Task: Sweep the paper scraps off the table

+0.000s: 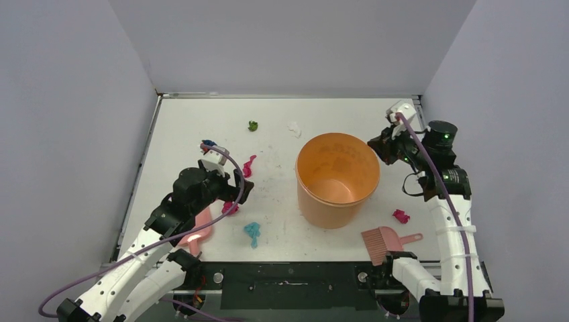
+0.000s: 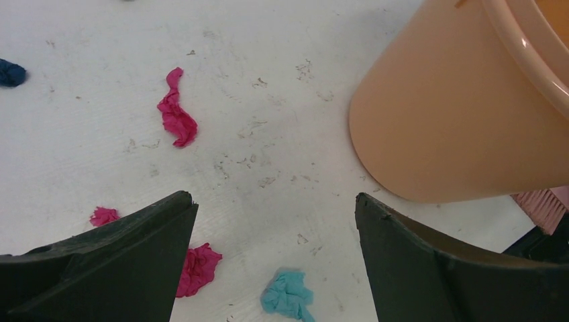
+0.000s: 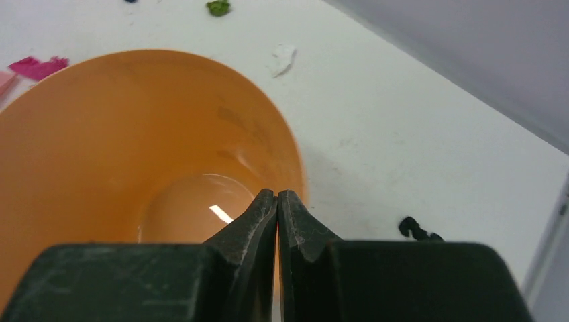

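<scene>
Far left of the orange bucket (image 1: 337,178), a dark blue scrap (image 1: 208,143) sits on the white table (image 1: 181,121). Nearer the camera on that side, a pink dustpan (image 1: 201,228) pokes out from under the left arm. The left gripper (image 2: 275,201) hangs left of the bucket, jaws spread wide with nothing between them. Around it lie a long magenta strip (image 1: 249,166), a magenta wad (image 1: 230,208) and a cyan scrap (image 1: 253,233), all loose on the tabletop. Beyond the bucket's left side, towards the back wall, are a green scrap (image 1: 253,125) and a white scrap (image 1: 294,128). The right gripper (image 3: 277,198) is at the bucket's right rim, jaws pressed together on nothing. Right of the bucket lie a pink brush (image 1: 382,243) and another magenta scrap (image 1: 401,216).
</scene>
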Action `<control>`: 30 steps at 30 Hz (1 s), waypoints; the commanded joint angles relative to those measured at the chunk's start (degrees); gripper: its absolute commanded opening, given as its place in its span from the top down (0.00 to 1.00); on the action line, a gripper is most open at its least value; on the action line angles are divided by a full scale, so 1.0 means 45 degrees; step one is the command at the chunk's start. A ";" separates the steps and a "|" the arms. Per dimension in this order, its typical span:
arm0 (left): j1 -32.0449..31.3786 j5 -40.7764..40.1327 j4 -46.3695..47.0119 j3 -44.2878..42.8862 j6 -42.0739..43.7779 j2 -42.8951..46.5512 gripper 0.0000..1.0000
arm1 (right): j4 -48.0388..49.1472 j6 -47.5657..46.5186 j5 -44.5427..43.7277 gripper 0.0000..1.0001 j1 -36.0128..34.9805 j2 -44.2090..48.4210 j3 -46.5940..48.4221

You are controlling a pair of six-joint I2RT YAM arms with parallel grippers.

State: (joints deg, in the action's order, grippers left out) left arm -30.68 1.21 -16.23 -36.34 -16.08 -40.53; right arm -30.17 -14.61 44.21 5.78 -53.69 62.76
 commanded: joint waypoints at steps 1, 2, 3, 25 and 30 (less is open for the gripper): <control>-0.0117 0.0773 0.0828 -0.0107 0.0222 -0.0058 0.13 | -0.1861 -0.1508 -0.0895 0.95 -0.2439 -0.0998 0.1170; -0.0117 0.0852 0.0832 -0.0109 0.0229 -0.0082 0.13 | -0.2093 -0.1595 -0.1327 0.95 -0.3070 -0.1213 0.1263; -0.0136 0.0913 0.0845 -0.0109 0.0232 -0.0075 0.13 | -0.2214 -0.1616 -0.1886 0.95 -0.3810 -0.1379 0.1299; -0.0272 0.0735 0.0685 -0.0128 0.0335 -0.0621 0.14 | -0.6150 -0.2697 0.3527 0.95 -0.6087 -0.2852 0.4426; -0.0292 0.0590 0.0585 -0.0223 0.0421 -0.0910 0.15 | -0.6968 -0.2794 0.4221 0.95 -0.5928 -0.2367 0.4270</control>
State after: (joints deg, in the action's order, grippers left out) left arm -31.68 4.38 -16.01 -36.34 -15.31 -44.18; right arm -58.06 -26.37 54.89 -20.99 -66.59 81.32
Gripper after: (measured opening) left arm 0.855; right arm 0.059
